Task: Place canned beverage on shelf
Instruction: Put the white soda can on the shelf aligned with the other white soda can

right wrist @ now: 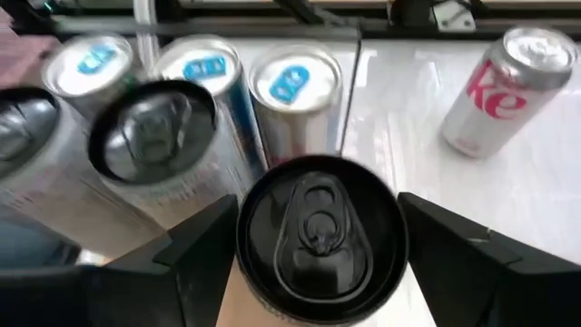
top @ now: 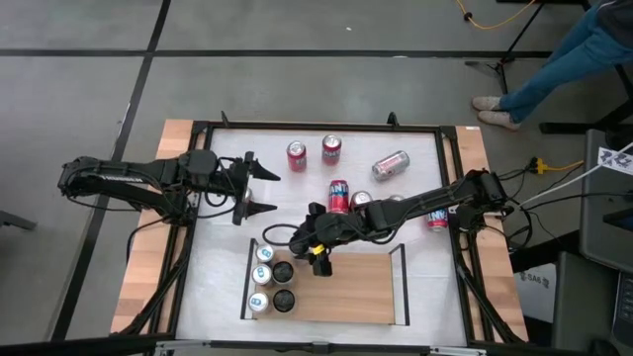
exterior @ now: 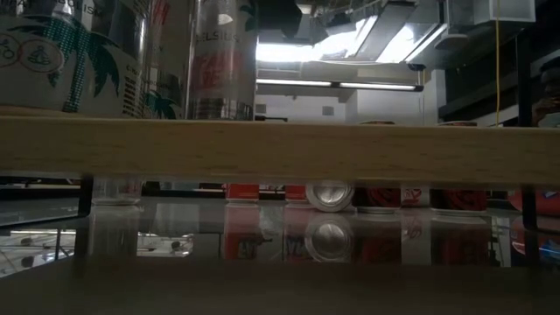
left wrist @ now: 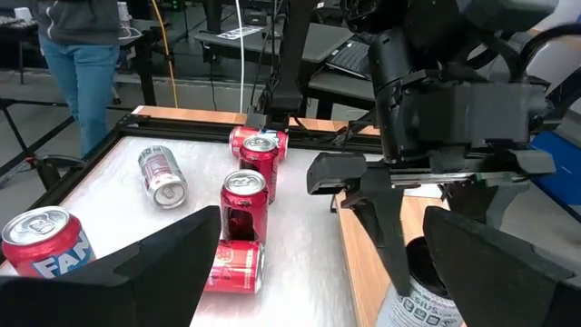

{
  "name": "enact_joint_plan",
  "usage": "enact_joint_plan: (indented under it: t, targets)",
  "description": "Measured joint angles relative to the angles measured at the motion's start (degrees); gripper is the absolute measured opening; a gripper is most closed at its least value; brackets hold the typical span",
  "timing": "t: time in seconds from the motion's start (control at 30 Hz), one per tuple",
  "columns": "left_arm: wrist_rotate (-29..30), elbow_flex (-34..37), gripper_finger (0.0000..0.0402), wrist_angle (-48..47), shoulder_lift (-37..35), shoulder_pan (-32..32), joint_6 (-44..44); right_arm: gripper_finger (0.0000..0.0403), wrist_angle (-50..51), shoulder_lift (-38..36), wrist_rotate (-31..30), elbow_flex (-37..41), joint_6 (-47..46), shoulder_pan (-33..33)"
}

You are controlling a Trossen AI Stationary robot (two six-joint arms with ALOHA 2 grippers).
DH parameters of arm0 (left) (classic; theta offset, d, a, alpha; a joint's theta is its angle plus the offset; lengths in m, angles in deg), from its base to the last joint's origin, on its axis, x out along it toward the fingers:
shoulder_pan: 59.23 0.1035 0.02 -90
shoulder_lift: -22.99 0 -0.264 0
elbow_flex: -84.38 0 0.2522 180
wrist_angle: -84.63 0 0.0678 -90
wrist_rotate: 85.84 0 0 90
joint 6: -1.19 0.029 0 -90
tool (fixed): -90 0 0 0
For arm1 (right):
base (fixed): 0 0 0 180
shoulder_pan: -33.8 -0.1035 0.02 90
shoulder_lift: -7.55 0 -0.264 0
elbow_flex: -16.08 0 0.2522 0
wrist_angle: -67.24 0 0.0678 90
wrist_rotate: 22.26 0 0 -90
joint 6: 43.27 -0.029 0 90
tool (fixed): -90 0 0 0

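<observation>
Left gripper [top: 255,190] waits over the desk [top: 425,267] on the left, beyond the shelf's far left corner, with its jaws spread wide and nothing between them.

Shelf [top: 356,292]: a light-wood panel near the front of the desk. Five cans already stand at its left end: three silver cans with blue tabs [top: 261,277] in a column against the left rail, and two dark-topped cans [top: 284,287] just beside them.

Right gripper [top: 318,259] reaches in from the right and hangs at the shelf's far edge, just right of that cluster. In the right wrist view a black-topped can [right wrist: 318,238] sits upright between its fingers [right wrist: 195,254]. The fingers stand close on either side, but I cannot tell whether they press the can or have let go. Judgement: the step in hand is setting this can down and releasing it.

To do it well:
- Confirm that the base rests flat on the wood before opening.
- Open only slightly; the neighbouring dark-topped can is just beside the left finger.
- Withdraw straight up or toward the bare right part of the shelf, never sideways into the cluster.

Farther right, loose red cans [top: 315,151] stand on the desk behind the shelf, and a silver can [top: 390,165] lies on its side.
</observation>
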Motion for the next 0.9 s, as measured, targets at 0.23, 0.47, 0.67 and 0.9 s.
enact_joint_plan:
  t: [0.23, 0.47, 0.67, 0.9]
  targets:
    - [-0.02, 0.00, 0.0377, 0.00, 0.00, 0.00, 0.00, 0.0287, -1.43, 0.00, 2.58, 0.00, 0.00, 0.02]
    - [-0.02, 0.00, 0.0377, 0.00, 0.00, 0.00, 0.00, 0.0287, -1.23, 0.00, 2.62, -0.28, 0.00, 0.02]
    - [-0.02, 0.00, 0.0377, 0.01, 0.00, 0.00, 0.00, 0.0287, -0.32, -0.13, 2.60, -3.31, 0.84, 0.02]
    - [-0.02, 0.00, 0.0377, 0.02, 0.00, 0.00, 0.00, 0.0287, 9.47, -1.57, 2.33, -9.53, 5.58, 0.02]
